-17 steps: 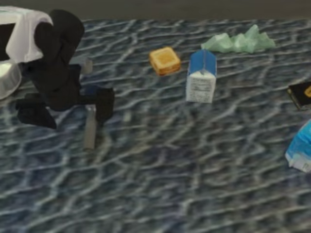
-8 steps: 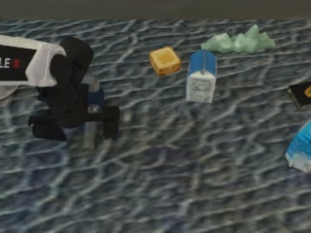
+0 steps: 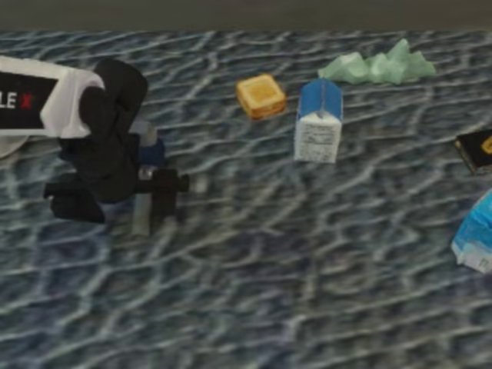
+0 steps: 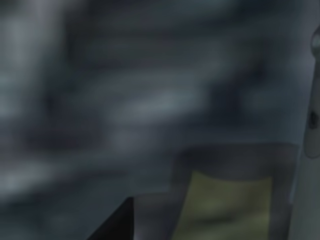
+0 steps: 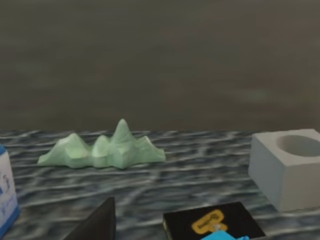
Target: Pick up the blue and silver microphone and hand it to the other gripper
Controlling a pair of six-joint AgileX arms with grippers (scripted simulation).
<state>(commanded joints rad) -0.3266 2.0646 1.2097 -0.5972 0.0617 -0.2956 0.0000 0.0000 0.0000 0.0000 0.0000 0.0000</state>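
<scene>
The blue and silver microphone (image 3: 143,206) lies flat at the table's left in the top view. Its dark blue head (image 3: 151,151) points to the far side and its grey handle to the near side. My left gripper (image 3: 143,184) is down over the handle just below the head. One black finger (image 3: 171,183) presses against the handle's right side, and the opposite finger is still apart from it on the left. The left wrist view is blurred and shows an olive finger pad (image 4: 225,210). The other gripper, my right gripper (image 5: 145,235), is outside the top view. A single dark fingertip (image 5: 102,222) of it shows, holding nothing.
A blue-and-white milk carton (image 3: 318,121) stands mid-table with an orange toast-like square (image 3: 260,95) to its left. A pale green crumpled shape (image 3: 377,67) lies at the back. At the right edge are a black box (image 3: 475,150), a blue-white pack (image 3: 477,234) and a grey hollow block (image 5: 287,167).
A second ago the left arm swung right and down over the microphone. Since half a second ago the arm has held still while its right finger closed in against the handle.
</scene>
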